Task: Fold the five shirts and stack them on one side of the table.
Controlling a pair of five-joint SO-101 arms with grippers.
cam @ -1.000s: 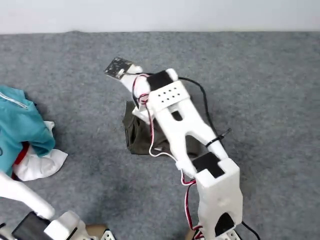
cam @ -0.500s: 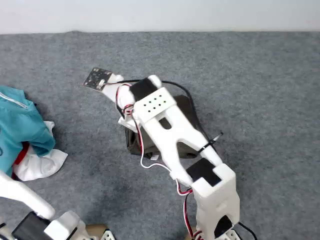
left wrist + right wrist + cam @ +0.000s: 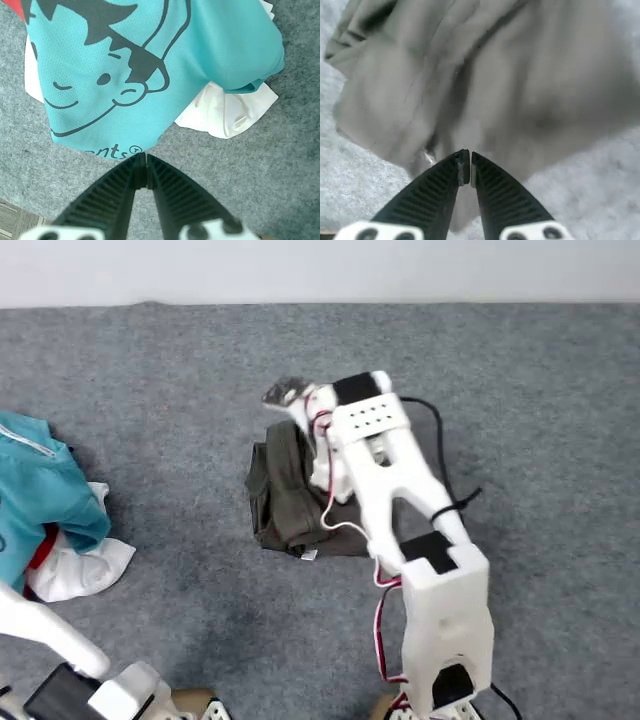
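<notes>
Grey carpeted table (image 3: 540, 390), pale wall (image 3: 320, 270) behind. Teal shirt (image 3: 150, 60) heaped at the left edge, over a white shirt (image 3: 230, 110). Olive shirt (image 3: 285, 495) mid-table, folded — long axis running left to right. Right gripper (image 3: 465, 162) above its middle, jaws pressed together, empty. Left gripper (image 3: 146, 167) likewise closed — tips just beside the teal hem.

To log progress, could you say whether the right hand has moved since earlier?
Yes; the right hand swung right, from past the olive shirt's corner to above it.
</notes>
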